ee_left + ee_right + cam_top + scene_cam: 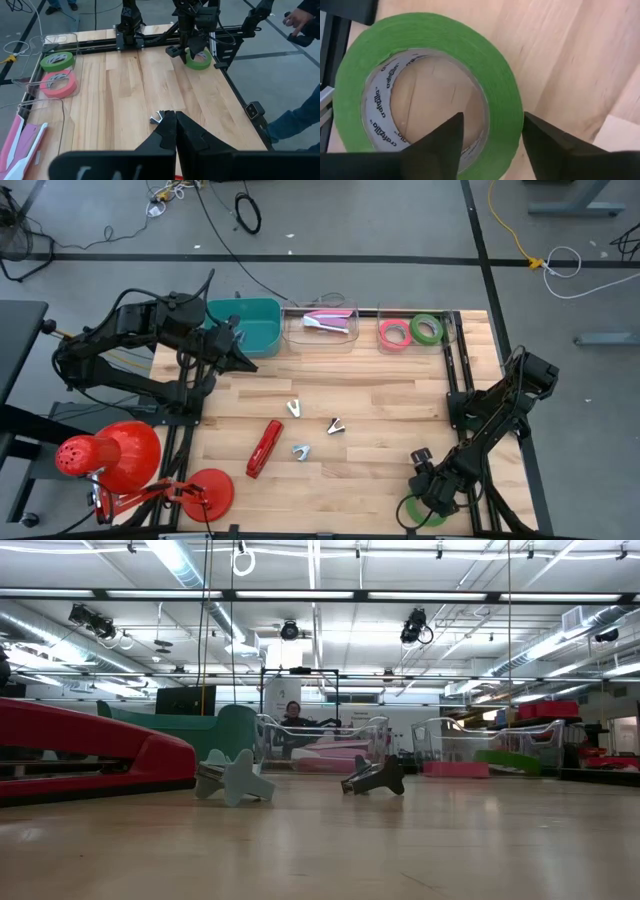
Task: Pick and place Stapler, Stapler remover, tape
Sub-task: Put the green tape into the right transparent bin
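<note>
Presently the stiff, light green tape roll (427,80) is being straddled across its wall by the right end effector's (490,142) parted fingers, not yet clamped

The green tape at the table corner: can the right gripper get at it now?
Probably yes. The right gripper is already down over the green tape, one finger inside the ring and one outside the wall. Nothing lies between them, and the table around is bare.

Overhead and table-level views, both sharing the red stapler (264,448).
</note>
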Action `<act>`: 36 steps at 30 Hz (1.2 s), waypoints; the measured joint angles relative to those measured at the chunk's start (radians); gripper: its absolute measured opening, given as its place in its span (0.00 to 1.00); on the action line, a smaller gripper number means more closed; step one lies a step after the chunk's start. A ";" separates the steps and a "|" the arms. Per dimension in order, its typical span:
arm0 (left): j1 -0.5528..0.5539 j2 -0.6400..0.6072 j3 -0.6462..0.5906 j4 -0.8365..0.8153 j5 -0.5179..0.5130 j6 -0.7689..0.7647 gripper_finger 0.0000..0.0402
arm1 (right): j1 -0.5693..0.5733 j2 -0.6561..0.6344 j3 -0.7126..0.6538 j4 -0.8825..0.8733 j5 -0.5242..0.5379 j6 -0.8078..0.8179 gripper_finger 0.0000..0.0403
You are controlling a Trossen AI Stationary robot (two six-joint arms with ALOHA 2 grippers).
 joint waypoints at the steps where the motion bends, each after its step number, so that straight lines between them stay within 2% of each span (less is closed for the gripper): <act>1: 0.000 0.000 0.000 0.000 0.000 0.000 0.00 | 0.000 0.000 0.000 0.000 -0.002 0.000 0.46; 8: 0.000 0.000 0.000 0.000 0.000 0.000 0.00 | 0.000 0.000 0.000 0.001 -0.014 0.005 0.32; 14: 0.000 0.000 0.000 0.000 0.000 0.000 0.00 | 0.000 0.000 0.000 0.001 -0.014 0.005 0.25; 31: 0.000 0.000 0.000 0.000 0.000 0.000 0.00 | -0.003 0.002 0.002 0.036 -0.040 0.047 0.23; 36: 0.000 0.000 0.000 0.000 0.000 0.000 0.00 | -0.022 0.002 0.052 0.035 -0.015 0.030 0.23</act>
